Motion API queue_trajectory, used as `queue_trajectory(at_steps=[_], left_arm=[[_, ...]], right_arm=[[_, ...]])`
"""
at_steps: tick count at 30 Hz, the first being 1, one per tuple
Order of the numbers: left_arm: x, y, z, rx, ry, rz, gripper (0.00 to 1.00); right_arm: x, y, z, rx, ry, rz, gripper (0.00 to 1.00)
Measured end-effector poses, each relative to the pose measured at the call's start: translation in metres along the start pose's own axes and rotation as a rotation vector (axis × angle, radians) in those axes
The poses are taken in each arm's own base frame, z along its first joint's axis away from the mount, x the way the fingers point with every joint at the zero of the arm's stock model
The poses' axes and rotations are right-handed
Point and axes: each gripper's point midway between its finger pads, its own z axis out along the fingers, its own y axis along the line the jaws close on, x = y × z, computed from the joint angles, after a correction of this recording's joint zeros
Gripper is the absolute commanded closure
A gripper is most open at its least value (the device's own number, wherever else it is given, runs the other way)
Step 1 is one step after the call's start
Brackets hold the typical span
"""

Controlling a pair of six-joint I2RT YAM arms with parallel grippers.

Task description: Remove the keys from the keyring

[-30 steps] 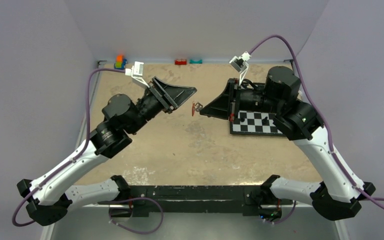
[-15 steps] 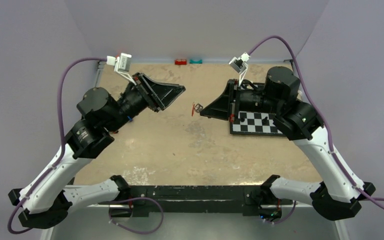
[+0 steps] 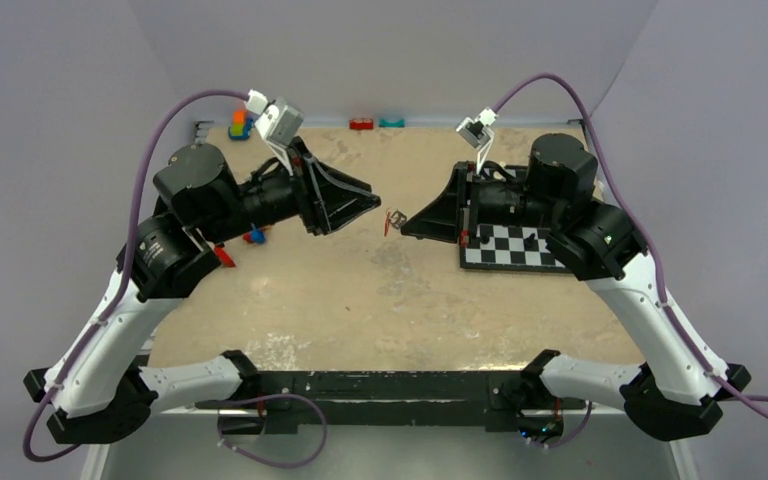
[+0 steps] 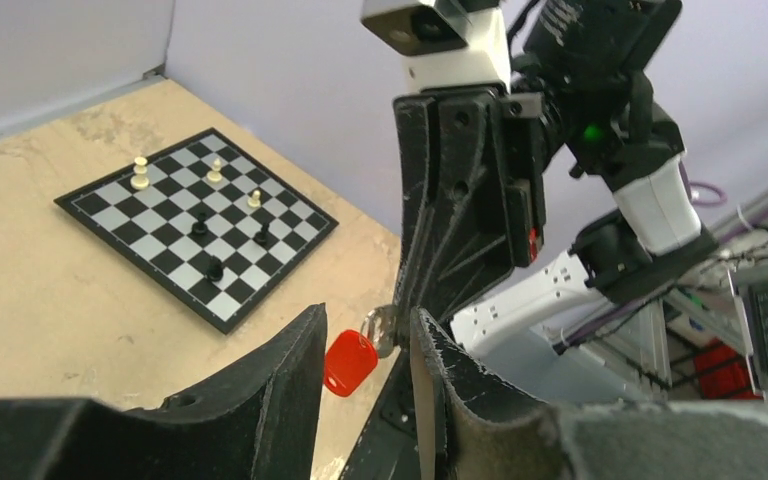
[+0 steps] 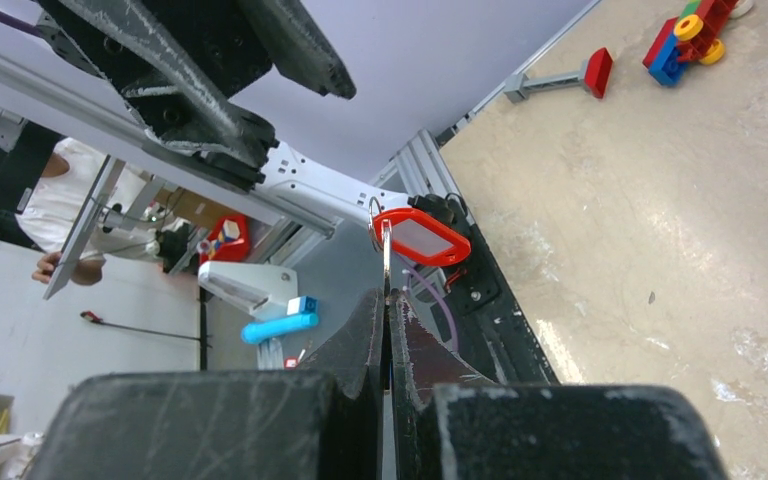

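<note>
The keys (image 3: 391, 220) hang in the air between my two grippers above the table's middle. My right gripper (image 3: 406, 222) is shut on the thin silvery metal part; in the right wrist view (image 5: 387, 298) the red plastic head (image 5: 420, 237) and the thin wire keyring (image 5: 375, 209) stick out past its tips. My left gripper (image 3: 374, 204) is open just left of the keys. In the left wrist view (image 4: 368, 320) the red head (image 4: 349, 362) and a silvery piece (image 4: 381, 330) lie between its fingers, untouched.
A chessboard (image 3: 510, 246) with several pieces lies under my right arm. Toy bricks (image 3: 241, 124), a red brick (image 3: 361, 124) and a teal one (image 3: 392, 123) sit along the back edge. A small blue and red toy (image 3: 254, 236) lies under my left arm.
My left arm drew back to the left, rotated its wrist, then brought its open gripper higher and level with the keys. My right gripper has held the keys still.
</note>
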Motion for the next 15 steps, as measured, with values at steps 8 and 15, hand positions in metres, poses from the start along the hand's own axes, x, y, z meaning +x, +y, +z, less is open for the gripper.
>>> queue_trajectory(at_steps=[8,15], left_arm=[[0.002,-0.019,-0.007,0.13,0.088,0.094,0.59],[-0.004,-0.024,-0.008,0.202,0.134,0.101,0.65]], right_arm=[[0.001,0.0,0.0,0.003,0.004,0.005,1.0],[0.001,0.0,0.0,0.003,0.005,0.006,1.0]])
